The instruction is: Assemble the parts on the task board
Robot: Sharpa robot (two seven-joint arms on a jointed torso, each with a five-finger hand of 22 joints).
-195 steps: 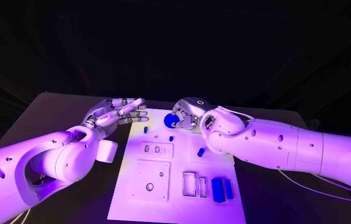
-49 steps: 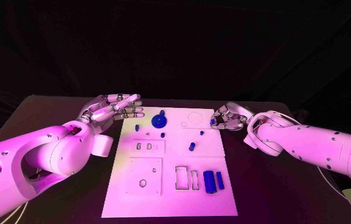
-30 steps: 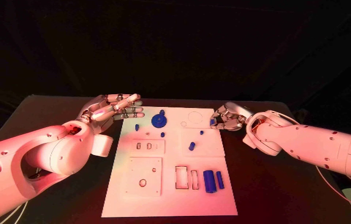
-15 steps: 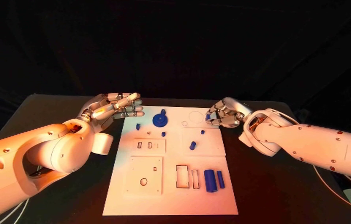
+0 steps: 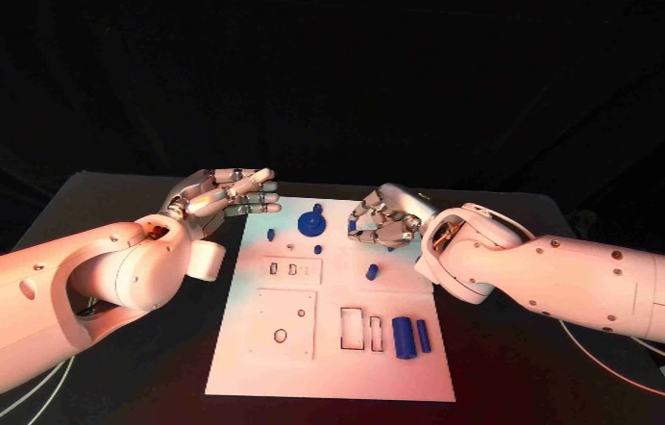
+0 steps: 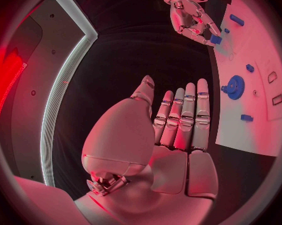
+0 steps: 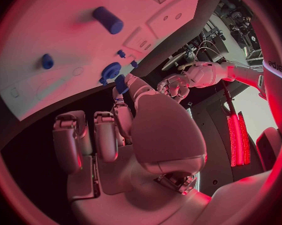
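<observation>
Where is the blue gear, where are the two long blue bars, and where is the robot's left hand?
blue gear [image 5: 312, 223], head view, on its round face.
long blue bars [image 5: 405, 337], head view, middle of the thicker bar.
left hand [image 5: 222, 194], head view, on the hand's middle, below the spread fingers.

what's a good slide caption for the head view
Right hand pinches a small blue part above the white task board while the open left hand waits beside it.

Black table [image 5: 505, 387] fills the lower half, matte and dark right out to its far corners. Behind its far edge hangs a dark cloth backdrop [image 5: 332, 60], faint folds showing. Thin white cables cross the tabletop: one at the near right corner [image 5: 620, 368], another at the near left [image 5: 41, 388].
</observation>
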